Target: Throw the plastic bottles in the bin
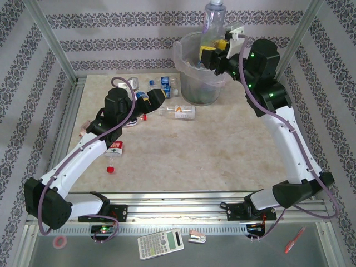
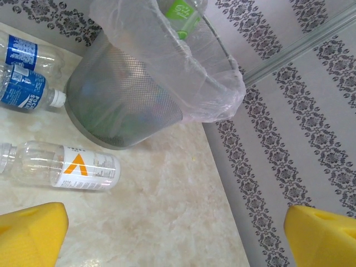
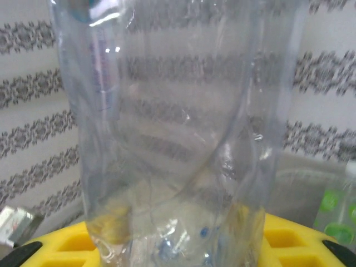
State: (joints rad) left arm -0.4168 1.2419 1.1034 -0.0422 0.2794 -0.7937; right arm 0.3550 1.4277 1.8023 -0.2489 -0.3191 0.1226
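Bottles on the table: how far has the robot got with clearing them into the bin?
Done: at least a green-labelled bottle sits in the bin. In hand: the right gripper holds a clear bottle upright over it. Left: the white-labelled bottle, two blue-labelled bottles and a red-labelled bottle on the table; the left gripper is open and empty.

Both ends of clear bottle (image 3: 167,139) cropped by frame, outline blurred. Upper rim of bin (image 2: 111,105) cropped by frame edge.
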